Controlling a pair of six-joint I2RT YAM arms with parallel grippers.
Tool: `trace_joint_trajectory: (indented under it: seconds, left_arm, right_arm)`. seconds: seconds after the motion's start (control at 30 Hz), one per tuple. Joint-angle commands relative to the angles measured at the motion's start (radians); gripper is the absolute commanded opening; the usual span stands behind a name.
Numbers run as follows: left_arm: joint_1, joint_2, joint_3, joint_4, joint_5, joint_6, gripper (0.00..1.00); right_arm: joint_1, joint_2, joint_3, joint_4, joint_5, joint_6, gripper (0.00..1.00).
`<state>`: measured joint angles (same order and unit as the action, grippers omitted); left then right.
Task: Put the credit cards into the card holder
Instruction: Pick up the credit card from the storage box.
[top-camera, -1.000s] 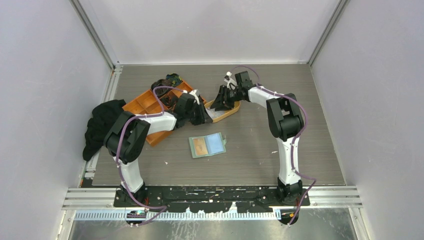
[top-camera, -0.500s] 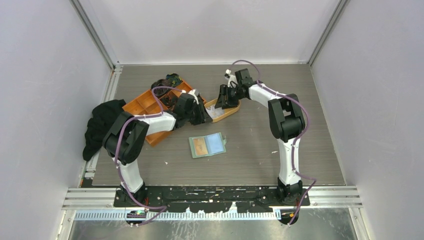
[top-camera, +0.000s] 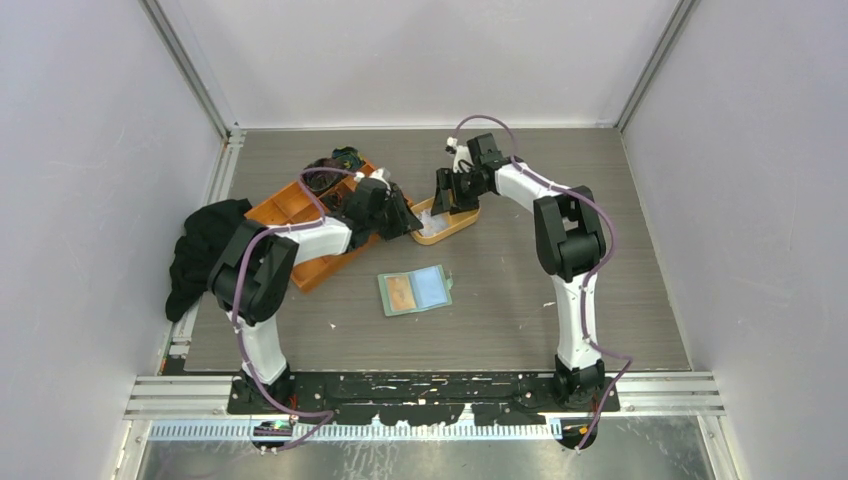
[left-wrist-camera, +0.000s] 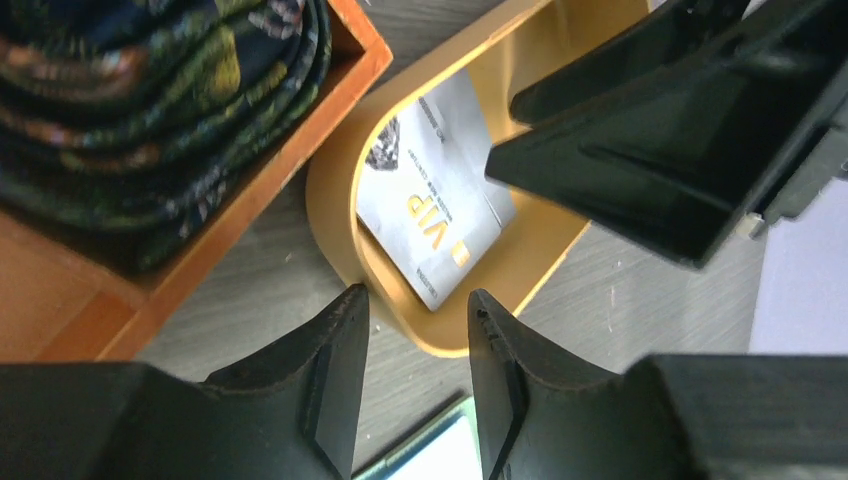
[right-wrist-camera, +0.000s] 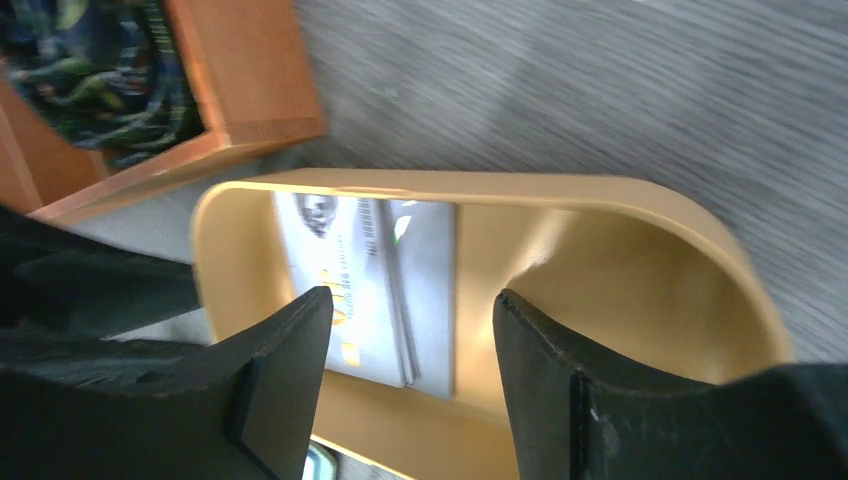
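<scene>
Silver credit cards lie unpicked in the far orange dish, open card holder nearer; left gripper and right gripper hover spread, empty.

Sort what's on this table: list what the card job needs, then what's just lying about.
Needed for the job:
- pale grey plastic credit cards with gold VIP lettering
- open sage-green folding card holder
- oval orange dish, holding the cards

Just lying about:
- orange compartment tray
- dark patterned folded fabric inside that tray
- black cloth at the table's left edge
</scene>
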<state>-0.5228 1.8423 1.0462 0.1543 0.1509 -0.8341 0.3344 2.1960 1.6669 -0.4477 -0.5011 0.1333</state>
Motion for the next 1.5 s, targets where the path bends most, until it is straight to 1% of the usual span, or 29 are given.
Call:
trace_joint_trajectory:
  seconds: [0.0,0.13,0.27,0.4,0.53,0.6,0.77,0.87,1.37,1.47]
  left_arm:
    - [0.005,0.048,0.089,-0.037,-0.027,0.01,0.4]
    - [0.004,0.075,0.115,-0.083,-0.014,0.029,0.3]
    - [0.005,0.076,0.122,-0.095,0.013,0.035,0.14]
    - [0.005,0.067,0.127,-0.098,0.031,0.029,0.06]
    - [0.003,0.053,0.124,-0.099,0.046,0.022,0.04]
    - [0.0,0.042,0.115,-0.096,0.046,0.019,0.03]
    - [-0.007,0.024,0.097,-0.09,0.036,0.004,0.02]
    - [-0.009,0.025,0.09,-0.083,0.036,-0.006,0.02]
    - [-0.013,0.03,0.095,-0.098,0.022,-0.01,0.01]
    - [-0.014,0.027,0.095,-0.102,0.019,-0.009,0.01]
  right_arm:
    - [0.025,0.018,0.038,-0.012,-0.017,-0.014,0.66]
    - [0.026,0.015,0.023,-0.009,-0.039,-0.002,0.64]
    - [0.027,0.007,-0.011,0.009,-0.066,0.022,0.63]
    - [0.028,-0.008,-0.041,0.032,-0.109,0.065,0.63]
    - [0.028,-0.03,-0.084,0.073,-0.183,0.143,0.62]
    - [0.025,-0.051,-0.119,0.119,-0.215,0.205,0.62]
    - [0.013,-0.115,-0.231,0.314,-0.299,0.416,0.61]
    - [0.011,-0.14,-0.274,0.409,-0.325,0.505,0.61]
    - [-0.031,-0.189,-0.375,0.618,-0.369,0.668,0.56]
    - [-0.031,-0.183,-0.374,0.628,-0.373,0.674,0.55]
